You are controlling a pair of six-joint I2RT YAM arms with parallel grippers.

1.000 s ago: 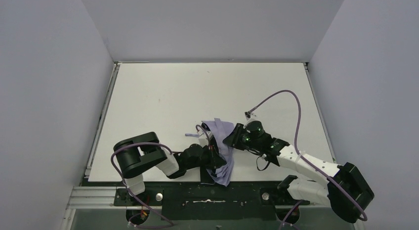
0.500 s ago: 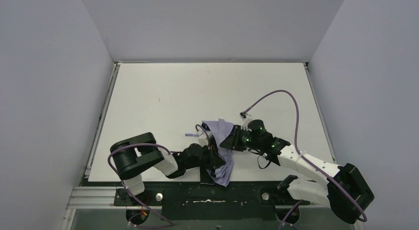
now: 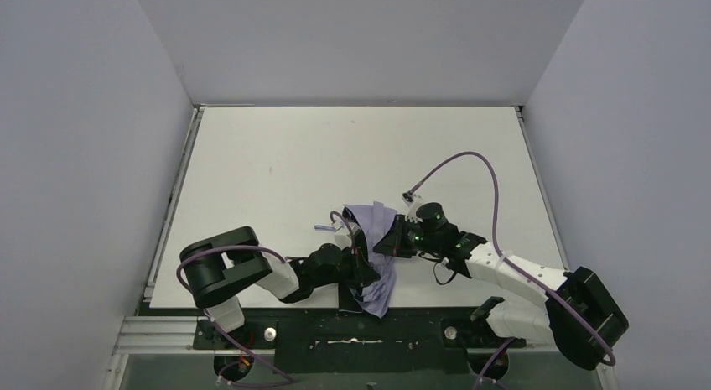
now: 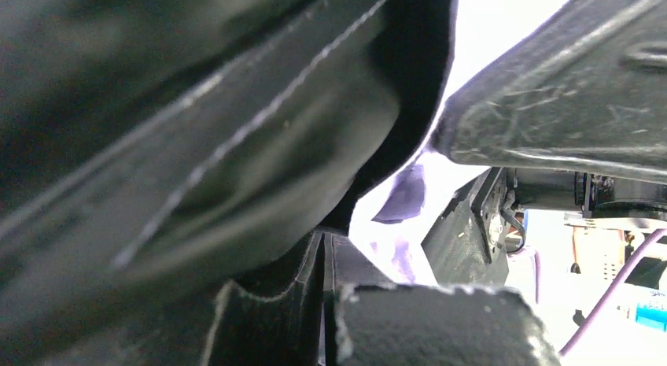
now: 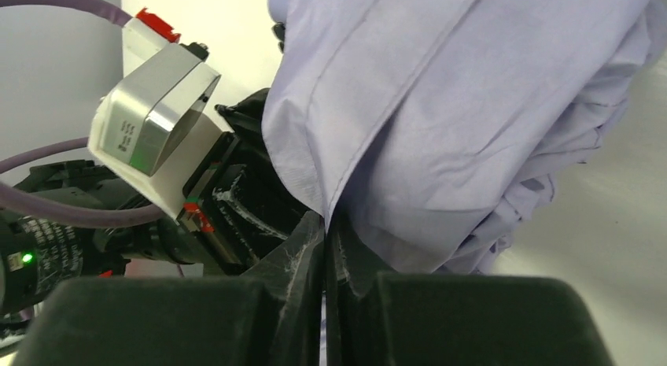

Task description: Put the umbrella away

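Note:
The umbrella point(image 3: 371, 215) is a crumpled bundle of pale lavender fabric near the table's front edge, between both arms, with a lower fold point(image 3: 377, 294) hanging over the edge. My right gripper point(image 3: 387, 241) is at its right side. In the right wrist view the jaws point(image 5: 325, 223) are shut, pinching a seamed edge of the fabric point(image 5: 440, 106). My left gripper point(image 3: 366, 268) is tucked under the fabric from the left. Its jaws point(image 4: 323, 238) are shut where shadowed fabric point(image 4: 236, 130) comes down onto their tips. The shaft and handle are hidden.
The right arm's purple cable point(image 3: 469, 159) loops over the table behind the umbrella. A thin lavender strip point(image 3: 324, 229) lies just left of the fabric. The left wrist's silver camera block point(image 5: 153, 114) is close beside the right gripper. The table's front edge point(image 3: 251, 306) is directly below.
My right gripper has slid left into the fabric and closed on its edge. The left arm has shifted slightly left, and the hanging fold moved with it.

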